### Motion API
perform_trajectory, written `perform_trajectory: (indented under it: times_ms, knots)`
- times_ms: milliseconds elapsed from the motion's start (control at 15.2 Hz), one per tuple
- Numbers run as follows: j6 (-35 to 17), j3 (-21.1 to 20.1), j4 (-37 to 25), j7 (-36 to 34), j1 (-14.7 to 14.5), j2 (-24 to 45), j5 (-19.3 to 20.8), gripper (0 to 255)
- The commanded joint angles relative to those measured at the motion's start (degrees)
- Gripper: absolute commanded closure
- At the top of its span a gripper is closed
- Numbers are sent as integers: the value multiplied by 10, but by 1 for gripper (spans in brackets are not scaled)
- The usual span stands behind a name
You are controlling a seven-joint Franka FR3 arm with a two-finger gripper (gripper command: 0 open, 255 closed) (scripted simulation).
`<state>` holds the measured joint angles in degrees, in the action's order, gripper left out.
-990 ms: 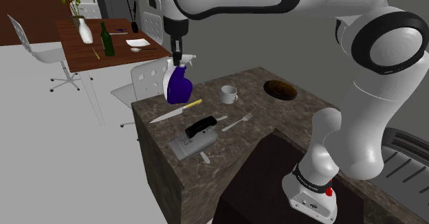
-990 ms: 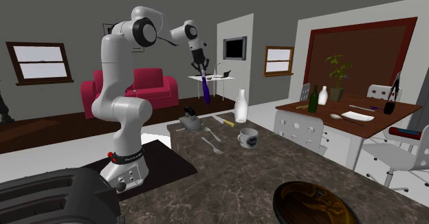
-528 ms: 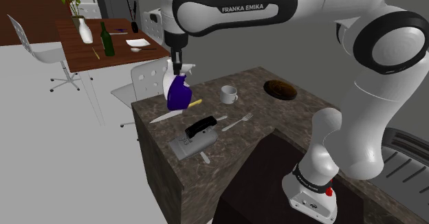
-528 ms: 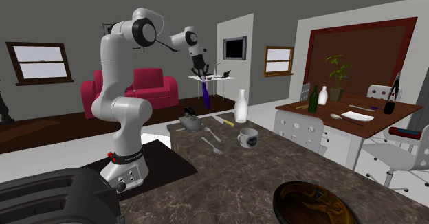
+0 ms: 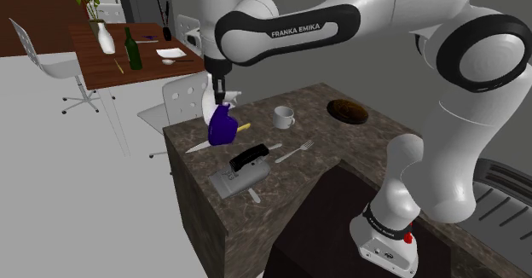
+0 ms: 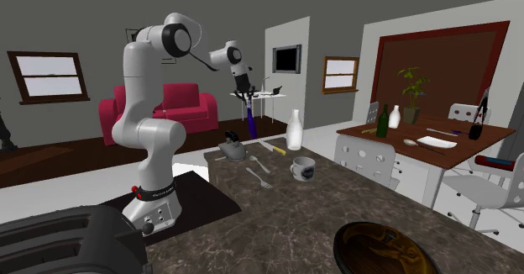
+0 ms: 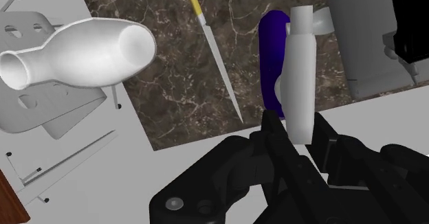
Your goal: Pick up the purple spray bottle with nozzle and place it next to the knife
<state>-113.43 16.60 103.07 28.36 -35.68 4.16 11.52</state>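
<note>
Your black hand [image 7: 295, 125] is clamped on the white nozzle of the purple spray bottle [image 7: 273, 58]. In the shoulder view, that bottle hides much of the yellow-handled knife [image 7: 215, 58].

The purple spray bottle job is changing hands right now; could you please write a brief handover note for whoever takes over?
Gripper: fingers shut on the white nozzle end of the spray bottle.
Bottle: hangs low over the dark counter, beside the knife and apart from it. Whether its base touches the counter, I cannot tell.
Done: the pick.
Left: set it down by the knife, open the fingers, withdraw.
</note>
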Motion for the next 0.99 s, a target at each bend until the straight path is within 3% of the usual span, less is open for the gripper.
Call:
perform_trajectory:
  times_ms: [0,924]
  knots:
    - [-16,1,14,-1,1,2,0,255]
    - [-108,3,84,-15,4,26,3,255]
